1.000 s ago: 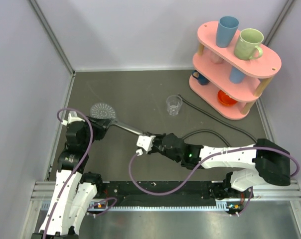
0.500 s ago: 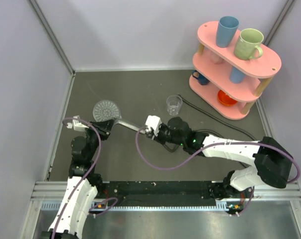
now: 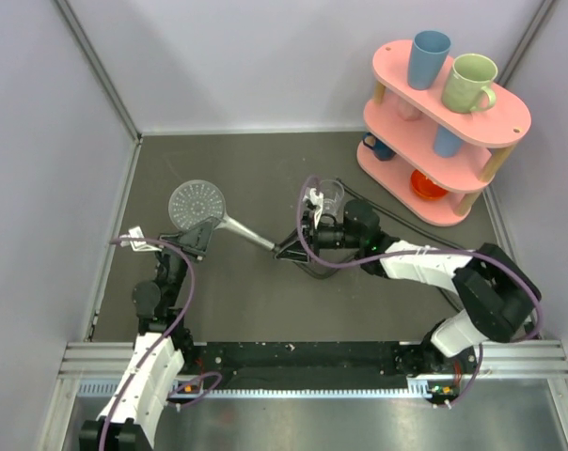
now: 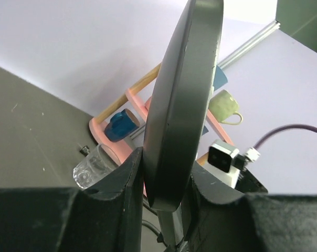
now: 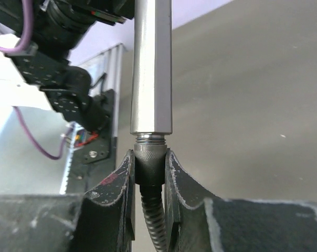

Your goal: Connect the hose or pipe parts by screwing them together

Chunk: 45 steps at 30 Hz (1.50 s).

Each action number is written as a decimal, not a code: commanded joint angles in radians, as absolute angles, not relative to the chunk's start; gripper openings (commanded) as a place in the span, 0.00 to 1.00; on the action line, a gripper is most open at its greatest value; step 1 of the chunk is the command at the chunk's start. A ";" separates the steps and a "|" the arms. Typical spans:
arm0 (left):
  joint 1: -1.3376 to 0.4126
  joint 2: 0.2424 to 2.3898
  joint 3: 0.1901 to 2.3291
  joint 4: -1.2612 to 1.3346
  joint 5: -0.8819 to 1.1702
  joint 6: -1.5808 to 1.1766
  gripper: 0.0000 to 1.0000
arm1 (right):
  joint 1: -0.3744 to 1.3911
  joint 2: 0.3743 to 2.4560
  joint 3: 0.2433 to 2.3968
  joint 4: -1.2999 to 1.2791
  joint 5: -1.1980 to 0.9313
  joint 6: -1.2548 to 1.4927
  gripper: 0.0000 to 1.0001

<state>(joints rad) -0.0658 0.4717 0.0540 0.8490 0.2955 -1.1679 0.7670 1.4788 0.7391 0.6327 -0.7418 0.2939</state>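
Note:
The grey hand shower is held off the table, its disc at the left and its handle running right. My left gripper is shut on the disc's lower edge. In the left wrist view the disc stands edge-on between the fingers. My right gripper is at the handle's free end, shut on the dark hose's knurled nut. The nut sits against the threads under the metal handle. The ribbed hose drops between the fingers and trails right across the table.
A small clear glass cup stands just behind my right wrist. A pink tiered rack with mugs fills the back right corner. Grey walls close the left and back sides. Purple cables loop off both arms.
My right arm has swung from the near side round to the far side by the cup, its wrist turning while it stays at the handle's end. The left arm drew back slightly, still holding the shower.

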 commanded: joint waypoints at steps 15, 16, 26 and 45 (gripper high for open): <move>-0.098 0.428 0.233 0.392 0.391 -1.107 0.00 | 0.726 1.391 0.726 0.599 -0.702 0.232 0.41; -0.101 0.425 0.268 0.297 0.349 -1.114 0.00 | 0.732 1.353 0.727 0.554 -0.675 0.194 0.43; -0.103 0.417 0.563 -0.310 0.040 -1.158 0.00 | 1.049 1.189 0.756 0.265 -0.024 -0.368 0.63; -0.104 0.545 0.756 -0.603 -0.006 -1.249 0.00 | 1.364 1.427 0.782 0.541 0.494 -0.824 0.54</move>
